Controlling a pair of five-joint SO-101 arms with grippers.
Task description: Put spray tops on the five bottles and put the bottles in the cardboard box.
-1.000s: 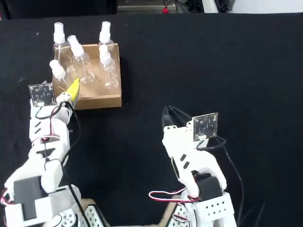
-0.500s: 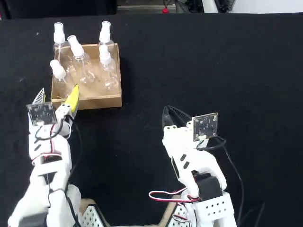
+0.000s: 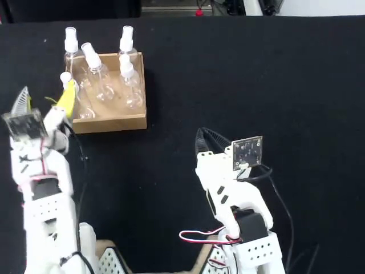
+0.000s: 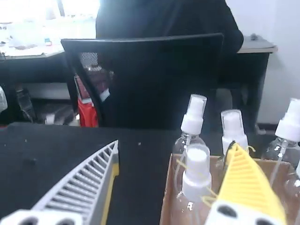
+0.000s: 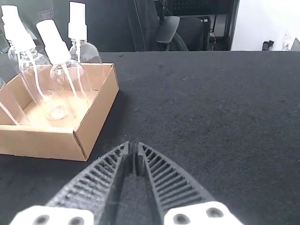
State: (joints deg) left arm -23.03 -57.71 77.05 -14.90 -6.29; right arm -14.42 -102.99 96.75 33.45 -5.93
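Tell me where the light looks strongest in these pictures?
Left wrist view: the room behind the chair glares white. Right wrist view: a bright wall far off, the table evenly lit. High view: even light, the black table swallows shadows around the box.

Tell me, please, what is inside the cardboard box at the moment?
Five clear bottles with white spray tops stand in the cardboard box on its brown floor. The yellow finger of the left gripper covers part of the corner bottle nearest that arm.
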